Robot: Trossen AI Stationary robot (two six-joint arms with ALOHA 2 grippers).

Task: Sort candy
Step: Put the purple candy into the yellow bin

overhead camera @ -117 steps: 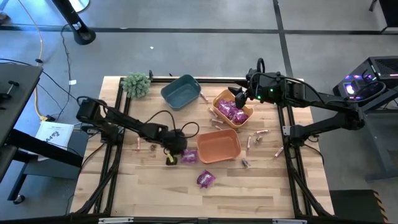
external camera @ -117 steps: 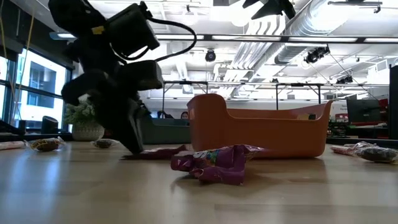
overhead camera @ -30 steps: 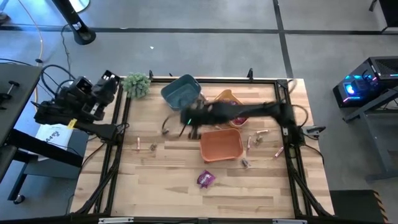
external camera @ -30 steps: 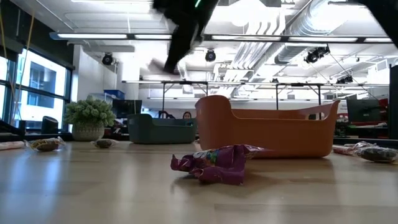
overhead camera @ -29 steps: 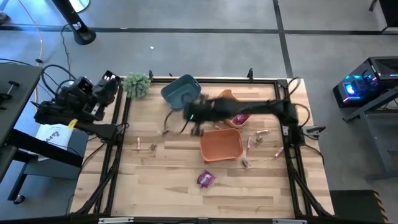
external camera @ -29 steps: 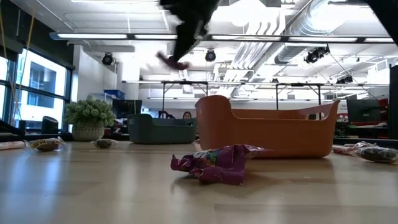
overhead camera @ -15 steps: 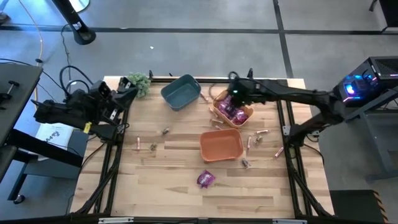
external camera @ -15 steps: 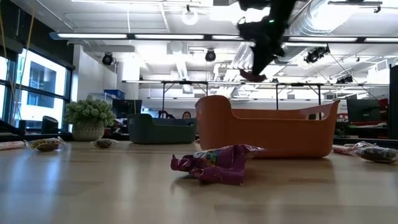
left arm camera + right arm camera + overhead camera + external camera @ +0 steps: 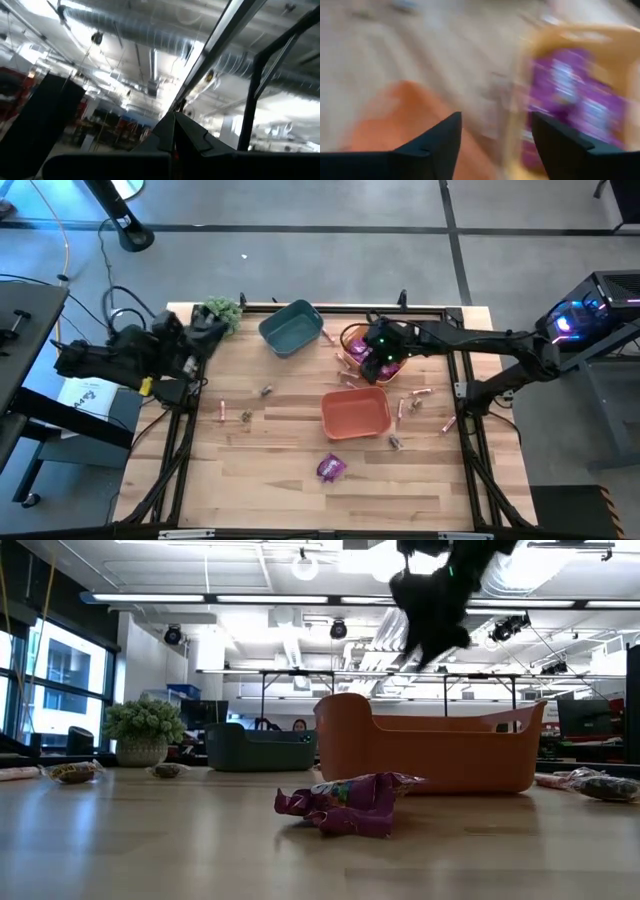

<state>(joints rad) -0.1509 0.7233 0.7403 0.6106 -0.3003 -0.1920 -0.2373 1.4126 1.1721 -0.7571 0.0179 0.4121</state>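
My right gripper hangs open and empty over the yellow bin, which holds several magenta-purple packets. The right wrist view shows the same packets past my open gripper. One more purple packet lies flat on the table near the front, also in the low view. Small dark candies and pink sticks lie scattered on the wood. My left gripper is shut and empty at the table's far left corner, raised; its wrist view looks up at the ceiling.
An empty orange bin stands mid-table, just on the near side of the yellow bin. A teal bin stands at the far edge. A green plant ball sits at the far left corner beside my left gripper. Bare wood lies at the front left.
My right gripper has swung from beside the teal bin toward the table's right, carrying a magenta packet high, and now hangs over the yellow bin; the packet no longer shows below it. My left gripper has edged from off the table's left side toward the plant.
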